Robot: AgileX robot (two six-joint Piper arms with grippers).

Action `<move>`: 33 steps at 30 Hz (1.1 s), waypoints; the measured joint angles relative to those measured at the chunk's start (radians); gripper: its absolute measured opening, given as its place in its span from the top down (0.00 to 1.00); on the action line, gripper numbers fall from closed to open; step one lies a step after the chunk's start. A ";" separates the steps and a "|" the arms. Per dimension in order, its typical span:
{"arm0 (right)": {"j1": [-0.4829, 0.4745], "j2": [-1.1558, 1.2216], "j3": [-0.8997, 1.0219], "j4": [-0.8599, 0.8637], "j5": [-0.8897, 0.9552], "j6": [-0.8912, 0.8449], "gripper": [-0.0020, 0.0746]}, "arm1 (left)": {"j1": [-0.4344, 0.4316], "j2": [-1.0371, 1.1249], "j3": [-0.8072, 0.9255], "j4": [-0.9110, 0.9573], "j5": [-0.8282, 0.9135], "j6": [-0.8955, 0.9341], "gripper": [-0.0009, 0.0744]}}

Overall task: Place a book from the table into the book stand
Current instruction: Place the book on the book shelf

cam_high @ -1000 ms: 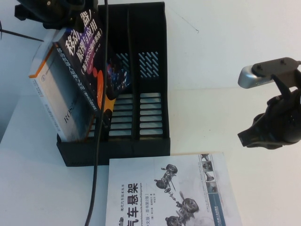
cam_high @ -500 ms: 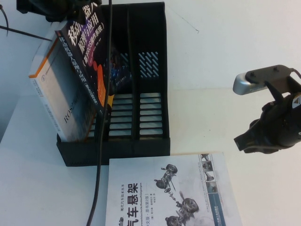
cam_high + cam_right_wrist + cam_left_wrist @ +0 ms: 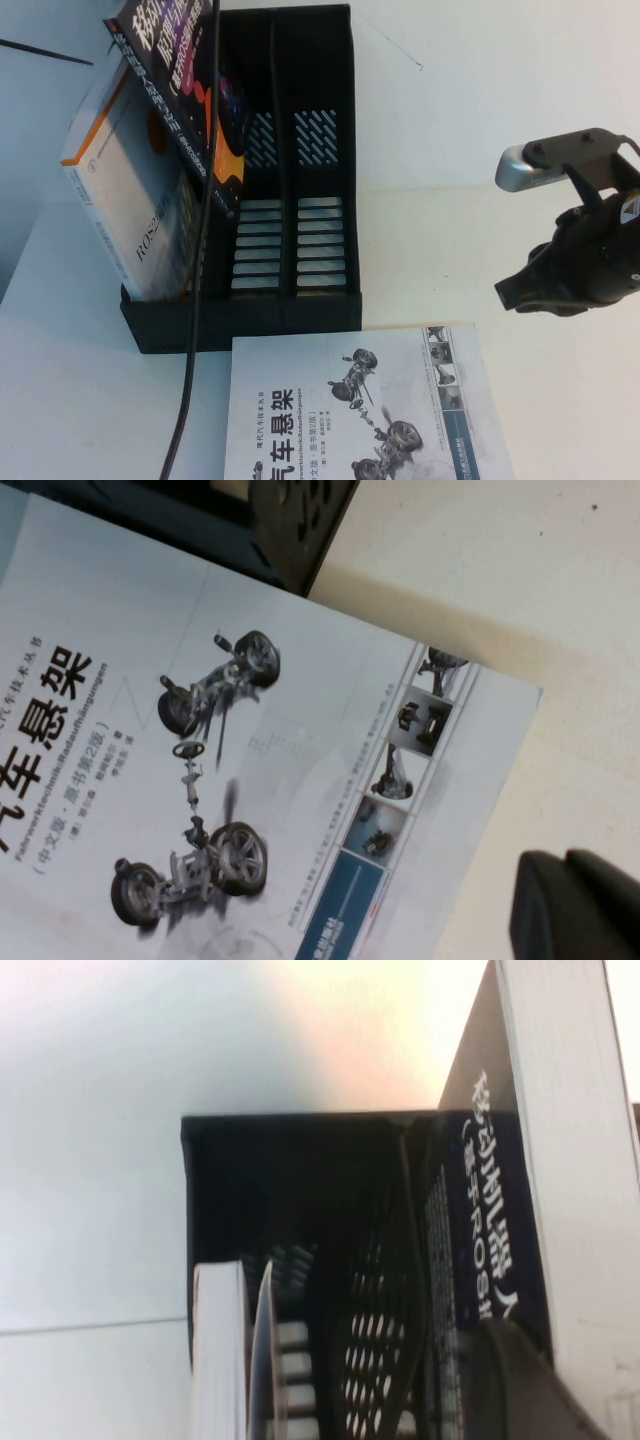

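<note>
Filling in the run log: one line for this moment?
black book tilted over book stand | left gripper out of high view | right gripper above table, beside white book

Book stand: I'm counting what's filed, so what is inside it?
The book stand holds a white-and-orange book in its left compartment, the black book tilted partly in. Other compartments show bare floor.

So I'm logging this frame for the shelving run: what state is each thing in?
black book: tilted, over the stand's left side, held up
white-and-orange book: leaning in the left compartment
book stand: upright, middle and right compartments empty
car suspension book: flat on the table
left gripper: out of view
right gripper: above the table, empty
</note>
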State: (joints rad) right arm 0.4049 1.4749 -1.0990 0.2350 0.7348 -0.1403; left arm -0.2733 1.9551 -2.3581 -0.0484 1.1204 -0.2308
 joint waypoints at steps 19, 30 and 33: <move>0.000 0.000 0.000 -0.002 -0.027 -0.002 0.97 | 0.000 0.114 -0.002 -0.078 0.091 0.041 0.83; 0.000 0.000 0.000 -0.002 -0.042 -0.009 0.97 | 0.000 0.120 -0.009 -0.091 0.034 0.085 0.42; 0.000 0.000 0.000 -0.009 -0.044 -0.014 0.97 | 0.002 0.101 -0.009 -0.057 0.031 0.085 0.55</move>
State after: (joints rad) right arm 0.4049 1.4749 -1.0990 0.2264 0.6905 -0.1546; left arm -0.2716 2.0565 -2.3671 -0.1052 1.1518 -0.1463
